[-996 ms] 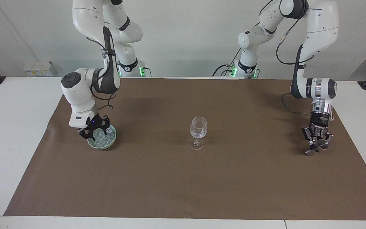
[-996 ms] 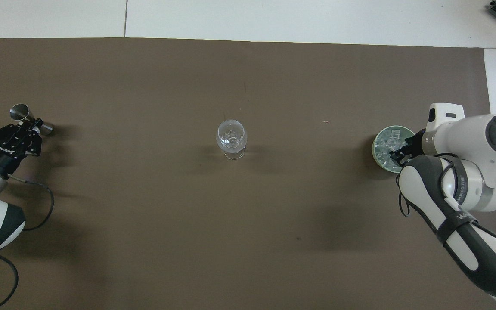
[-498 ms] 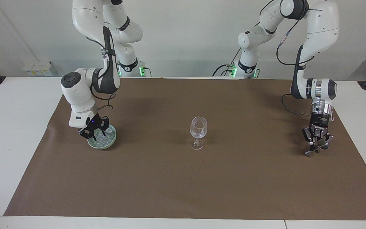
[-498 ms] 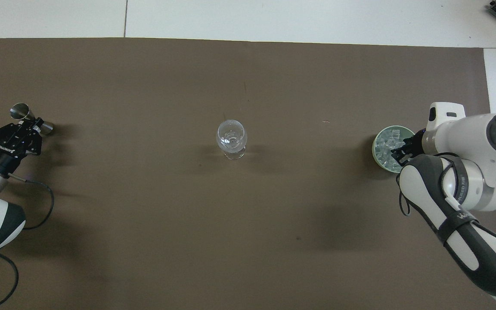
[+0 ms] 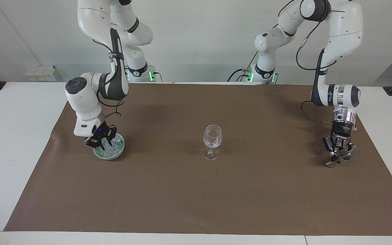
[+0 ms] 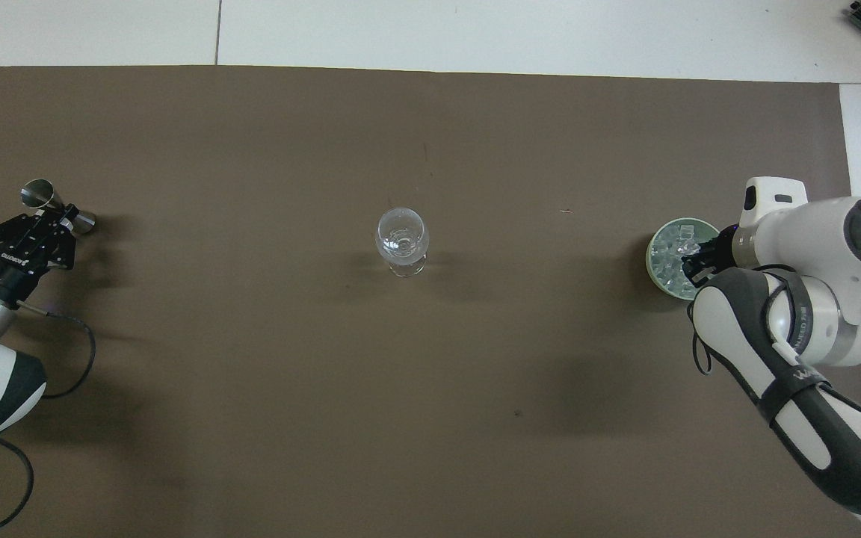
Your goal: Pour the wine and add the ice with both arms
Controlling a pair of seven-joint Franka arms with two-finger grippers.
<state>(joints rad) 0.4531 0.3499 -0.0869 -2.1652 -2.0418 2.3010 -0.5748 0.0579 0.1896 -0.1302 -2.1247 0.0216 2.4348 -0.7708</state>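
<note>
Right now the ice [image 5: 111, 147] sits heaped in a green bowl [image 5: 118, 154] toward the right arm's end; the right gripper [image 5: 98, 143], fingers pinched together among cubes, should lift straight up. The left gripper [image 5: 337, 159] clamps a metal jigger [image 5: 335, 160] well away from the wine glass [image 5: 212, 136]

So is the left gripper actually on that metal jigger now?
Touching. In the facing view the left gripper is shut on the metal jigger, with its fingertips at the jigger's waist.
</note>
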